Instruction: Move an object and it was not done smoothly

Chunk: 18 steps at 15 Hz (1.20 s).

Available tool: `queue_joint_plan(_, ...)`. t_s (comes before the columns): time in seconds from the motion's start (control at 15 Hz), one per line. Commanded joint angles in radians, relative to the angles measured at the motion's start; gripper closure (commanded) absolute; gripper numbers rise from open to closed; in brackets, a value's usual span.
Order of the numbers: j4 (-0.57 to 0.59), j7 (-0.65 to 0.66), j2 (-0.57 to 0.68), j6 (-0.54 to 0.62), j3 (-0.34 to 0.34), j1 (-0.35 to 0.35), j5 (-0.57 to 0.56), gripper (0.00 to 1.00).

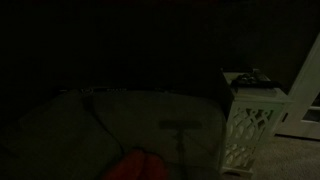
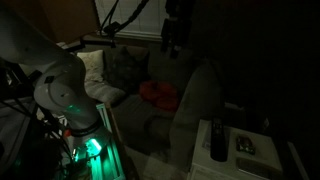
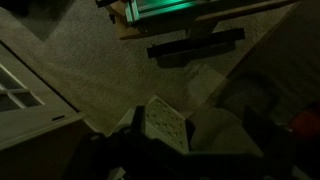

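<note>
Cloth (image 2: 158,95), red-orange, on couch (image 2: 195,110), mostly lost in dark; hand (image 2: 176,40) only dim shape above, open vs shut unclear.

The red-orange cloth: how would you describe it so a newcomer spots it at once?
Find the large dark upholstered couch in an exterior view. On its seat, just beside a pale pillow, lies a crumpled red-orange cloth. It is the only bright red thing there; all around it is dull and dark.
</note>
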Motion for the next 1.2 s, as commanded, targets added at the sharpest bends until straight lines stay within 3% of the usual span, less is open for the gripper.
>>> queue_joint_plan(0.0, 0.003, 0.004, 0.001, -0.003, -0.011, 0.013, -0.004, 0.0)
queue_joint_plan(0.33, 0.001, -0.004, 0.002, 0.003, -0.012, 0.021, 0.015, 0.0)
queue_joint_plan(0.67, -0.058, -0.018, -0.005, 0.086, 0.009, 0.112, 0.292, 0.0)
queue_joint_plan(0.93, -0.136, -0.033, 0.02, 0.238, 0.085, 0.204, 0.46, 0.0)
queue_joint_plan(1.13, -0.194, 0.004, 0.067, 0.421, 0.187, 0.273, 0.495, 0.0)
